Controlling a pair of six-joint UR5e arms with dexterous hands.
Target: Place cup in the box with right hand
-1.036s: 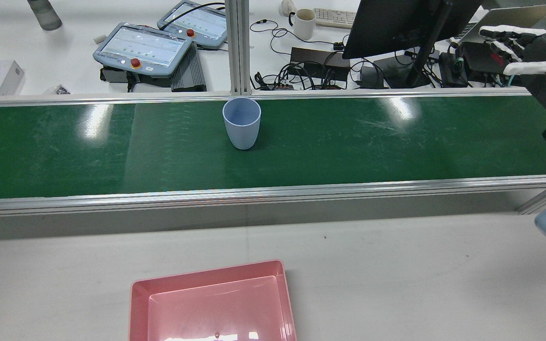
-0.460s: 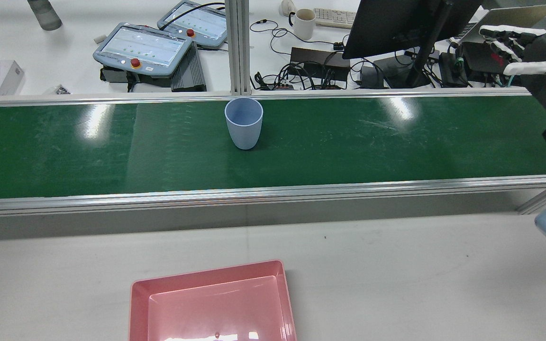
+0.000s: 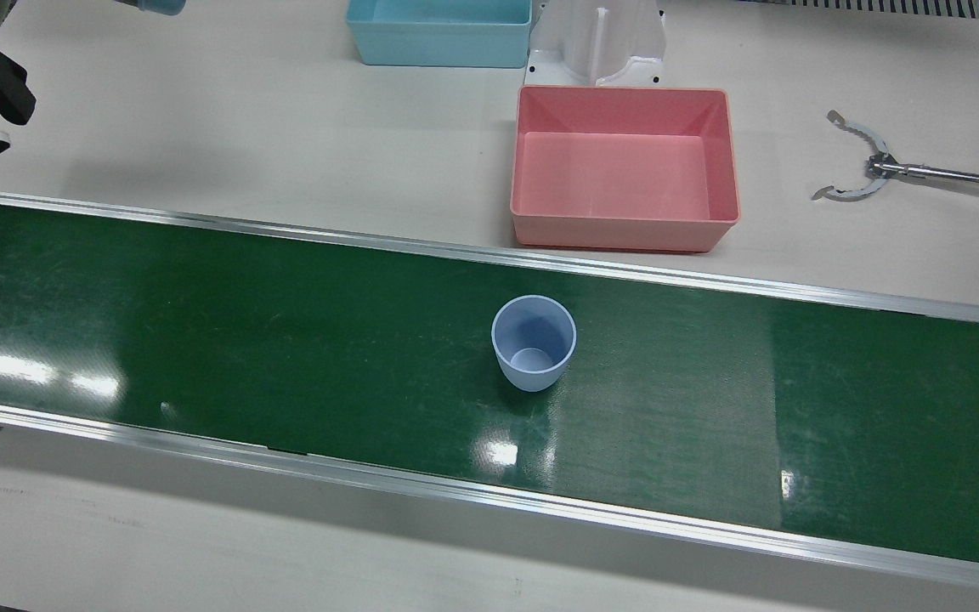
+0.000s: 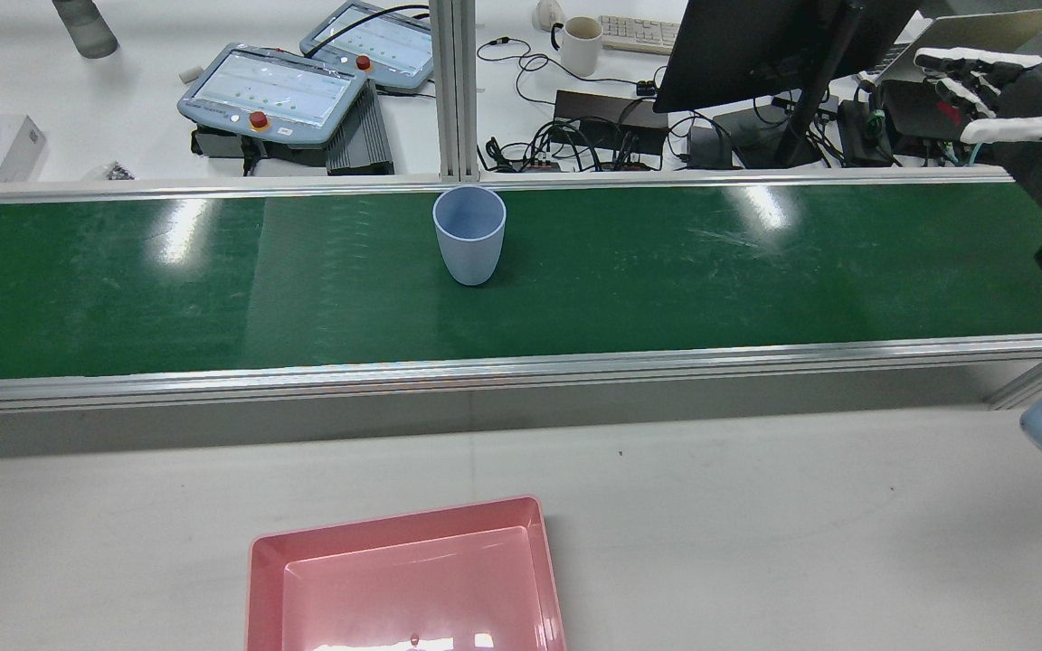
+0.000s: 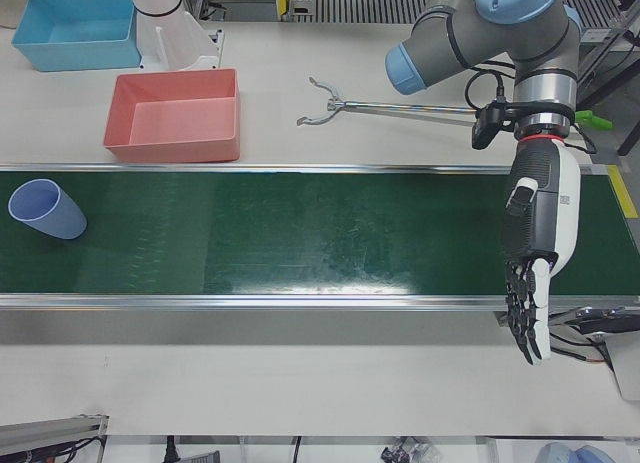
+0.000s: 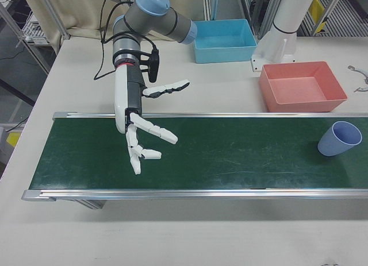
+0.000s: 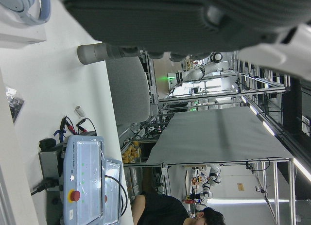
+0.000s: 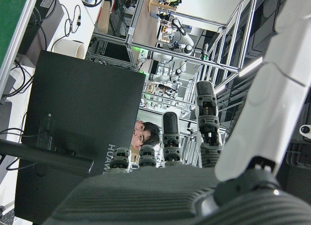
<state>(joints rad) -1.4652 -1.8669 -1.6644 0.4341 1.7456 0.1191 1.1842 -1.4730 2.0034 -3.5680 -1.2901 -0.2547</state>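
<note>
Long green conveyor belt (image 3: 285, 340) with aluminium side rails spans the station; pale tabletop (image 3: 285, 127) on the robot side of it.

Pink rectangular plastic box (image 3: 624, 170) sits on the tabletop just beside the belt's near rail, empty. A second light-blue rectangular plastic bin (image 3: 438, 34) is further back, near the white arm pedestal (image 3: 598, 42). A metal reach-grabber tool (image 3: 872, 166) lies on the table, well apart from the box.

Right hand (image 6: 141, 134), white fingers on a black palm, hovers over its end of the belt, fingers spread, holding nothing. Left hand (image 5: 535, 273) hangs at the opposite end over the belt's outer rail, fingers extended outward, nearly level and apart, also empty.

Pale blue-grey tapered plastic cup (image 3: 534, 342): upright mid-belt, mouth up, empty, roughly in line with the pink box across the rail. Well apart from both hands.

Handling, judged: light, thin-walled, rigid plastic, smooth and likely a bit slippery. Taper means the narrow base tips easily if nudged from the side. Best hold is around the upper-middle wall, thumb opposing fingers, just under the rim where it's widest, so it can't slip down through the grip. Moderate squeeze is enough. Not fragile.

Reach not yet started; the right hand has the whole approach left.
</note>
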